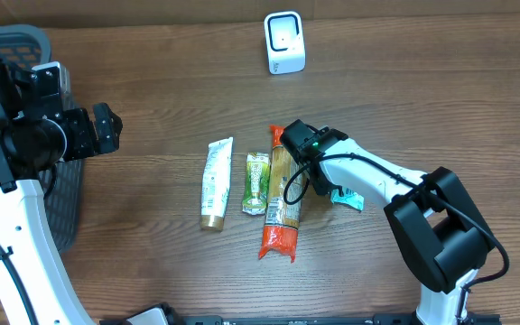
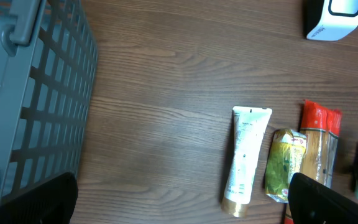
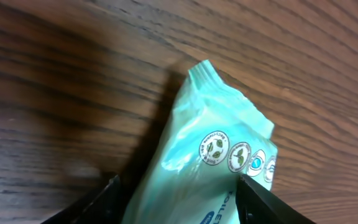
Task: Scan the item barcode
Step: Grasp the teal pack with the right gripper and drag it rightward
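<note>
Right tool (image 3: 178,186): lowered over the teal pouch (image 3: 222,130), one finger on each side of it. The frames do not show whether it is clenched on the pouch or only straddling it.
Left tool (image 2: 182,200): released, fingers spread wide with nothing between them, hanging above the bench (image 1: 422,72).
Task item: judged to be the teal pouch. It lies flat on the bench directly under the right tool, crimped end pointing away from the fingers.
Reason for placement: the fingers straddle the narrow width of the pouch, which suits a pinch across its sides before lifting.
Scanner (image 1: 284,42): upright, well beyond the right tool, window facing the work area. The item would have to be carried there.
Other goods: pasta pack (image 1: 283,203) just beside the right tool, then a green packet (image 1: 256,183) and a tube (image 1: 215,183) further off.
Basket (image 2: 42,93): next to the left tool.
Right wrist view only: printed seals on the pouch and the finger positions. No barcode is visible on this face.
Overhead view only: the arm layout; the pouch is mostly hidden there.
</note>
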